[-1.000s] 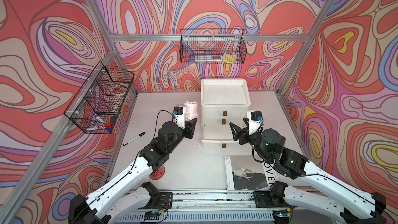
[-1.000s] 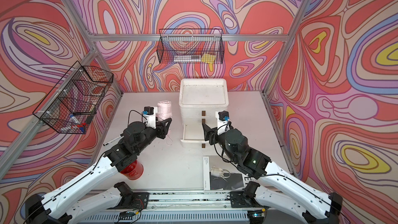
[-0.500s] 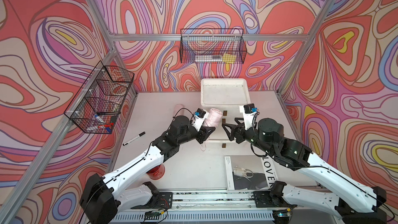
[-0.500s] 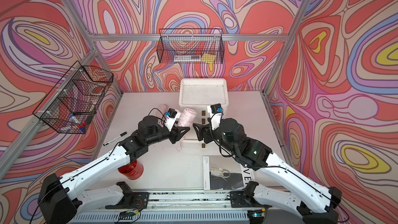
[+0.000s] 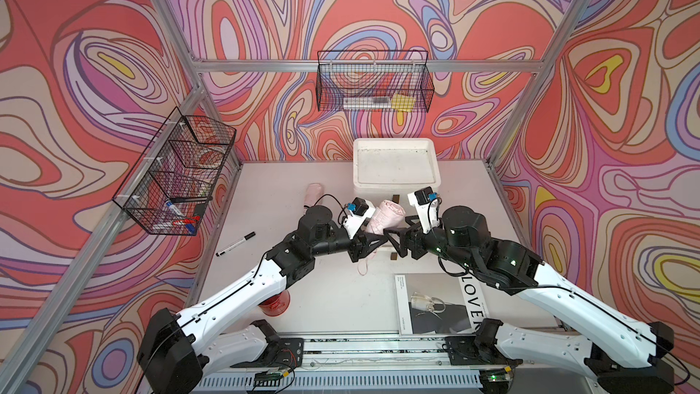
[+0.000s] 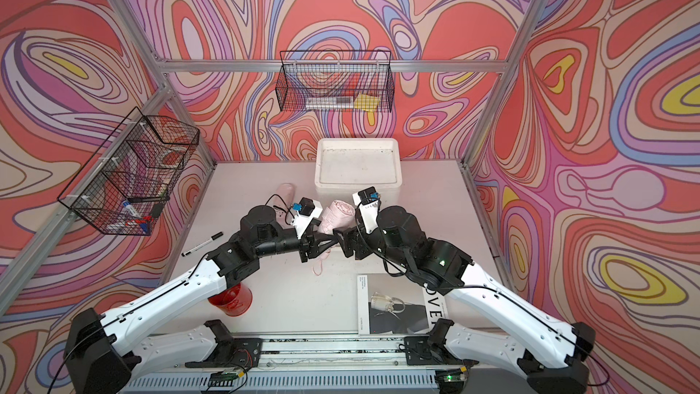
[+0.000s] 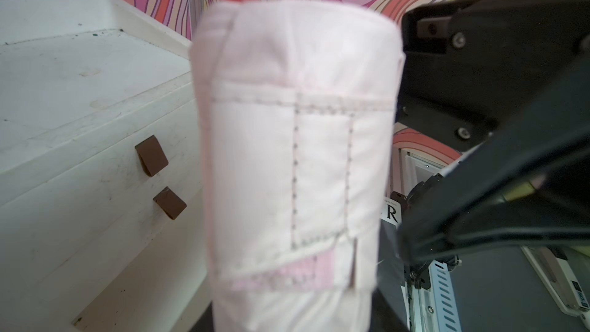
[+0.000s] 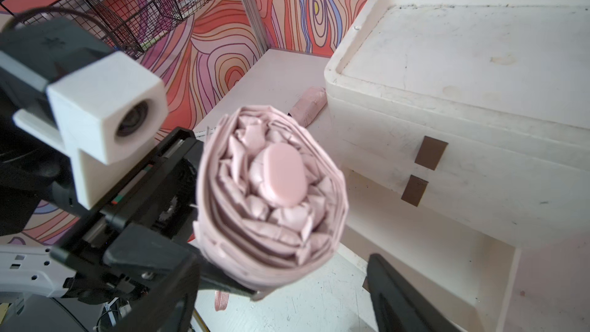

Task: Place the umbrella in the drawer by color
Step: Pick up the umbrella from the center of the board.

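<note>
Pink umbrella (image 5: 386, 216), clearly tilted, cap up, in left fingers (image 8: 153, 260).

In the left wrist view the pink umbrella (image 7: 293, 154) is blurred, and its lower end runs off the frame. In both top views the left arm (image 5: 242, 289) hides part of the red cup (image 5: 275, 304), and both arms hide most of the front of the drawer unit (image 5: 394, 164).

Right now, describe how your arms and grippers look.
The left arm and right arm have white links, black joints, thin black cables. The left gripper and right gripper are black with triangular fingers. Each wrist carries a white camera block with a blue connector.
</note>
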`<state>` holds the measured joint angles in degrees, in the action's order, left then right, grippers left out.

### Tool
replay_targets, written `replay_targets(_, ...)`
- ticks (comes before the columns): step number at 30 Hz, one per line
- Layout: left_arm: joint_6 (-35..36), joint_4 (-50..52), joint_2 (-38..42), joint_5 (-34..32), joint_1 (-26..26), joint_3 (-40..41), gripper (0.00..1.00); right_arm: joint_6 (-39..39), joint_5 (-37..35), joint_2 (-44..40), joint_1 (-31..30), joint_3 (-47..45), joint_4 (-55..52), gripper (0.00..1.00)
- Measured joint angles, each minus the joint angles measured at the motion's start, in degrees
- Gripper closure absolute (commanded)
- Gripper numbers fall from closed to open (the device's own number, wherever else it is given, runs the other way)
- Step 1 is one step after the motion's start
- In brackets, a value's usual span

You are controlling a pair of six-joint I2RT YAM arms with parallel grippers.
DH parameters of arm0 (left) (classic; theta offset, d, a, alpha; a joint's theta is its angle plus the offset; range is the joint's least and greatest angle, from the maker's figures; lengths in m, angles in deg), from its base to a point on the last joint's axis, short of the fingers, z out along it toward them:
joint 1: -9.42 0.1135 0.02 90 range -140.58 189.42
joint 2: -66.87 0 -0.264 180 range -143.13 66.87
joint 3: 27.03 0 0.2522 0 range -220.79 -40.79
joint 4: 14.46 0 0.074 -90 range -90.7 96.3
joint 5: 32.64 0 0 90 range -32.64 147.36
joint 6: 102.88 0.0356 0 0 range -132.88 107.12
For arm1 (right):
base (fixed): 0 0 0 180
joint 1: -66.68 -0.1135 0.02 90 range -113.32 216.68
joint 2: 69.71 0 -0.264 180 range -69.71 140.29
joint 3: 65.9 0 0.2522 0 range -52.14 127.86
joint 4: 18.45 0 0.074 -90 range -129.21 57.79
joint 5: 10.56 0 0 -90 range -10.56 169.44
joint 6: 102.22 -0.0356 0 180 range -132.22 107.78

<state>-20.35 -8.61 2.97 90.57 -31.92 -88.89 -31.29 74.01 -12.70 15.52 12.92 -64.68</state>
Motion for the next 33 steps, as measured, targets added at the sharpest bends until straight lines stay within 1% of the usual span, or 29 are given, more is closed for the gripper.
replay_targets(4,-0.09,-1.27,0.85,2.93,0.00,0.37,0.69,0.35,1.20,-1.38,-0.04,0.00,-0.26,0.12)
replay_targets(7,0.00,-1.27,0.85,4.46,-0.61,0.37,0.69,0.31,4.39,-1.44,-0.04,-0.02,0.63,0.12)
replay_targets(11,0.42,-1.07,0.90,5.62,-1.77,0.37,0.69,0.13,8.52,-0.63,-0.04,-0.02,2.51,0.15)
replay_targets(13,0.96,-0.68,0.90,5.81,-1.99,0.37,0.70,0.26,9.53,-0.17,-0.04,-0.02,2.80,0.22)
replay_targets(17,2.05,0.26,0.72,5.81,-2.19,0.11,0.69,0.35,10.19,0.28,-0.04,-0.02,2.86,0.42)
replay_targets(19,2.64,0.76,0.13,5.86,-2.19,-0.50,0.63,0.35,10.10,0.28,0.00,-0.02,2.82,0.51)
replay_targets(22,3.15,0.48,-1.25,5.81,-2.19,-1.27,0.57,-0.55,9.73,0.11,0.09,-0.26,3.39,0.67)
replay_targets(23,3.15,0.11,-1.77,5.60,-2.21,-1.42,0.55,-0.96,9.46,-0.09,0.09,-0.68,3.87,0.74)
replay_targets(25,2.86,-0.68,-2.54,4.96,-2.40,-1.46,0.46,-1.92,8.72,-0.63,0.13,-1.81,5.03,0.87)
replay_targets(27,2.27,-0.94,-2.84,3.04,-2.69,-1.31,0.39,-2.32,7.61,-1.27,0.20,-3.50,6.54,0.98)
replay_targets(28,1.95,-1.14,-2.86,2.01,-2.82,-1.09,0.36,-2.73,6.97,-1.49,0.22,-4.22,7.28,1.00)
replay_targets(31,1.07,-1.51,-2.51,-1.95,-3.04,-0.37,0.22,-4.00,4.46,-2.08,0.20,-6.16,9.16,1.00)
replay_targets(33,0.39,-1.66,-1.29,-5.11,-3.06,0.61,0.17,-4.57,2.40,-2.60,0.13,-7.28,9.86,1.00)
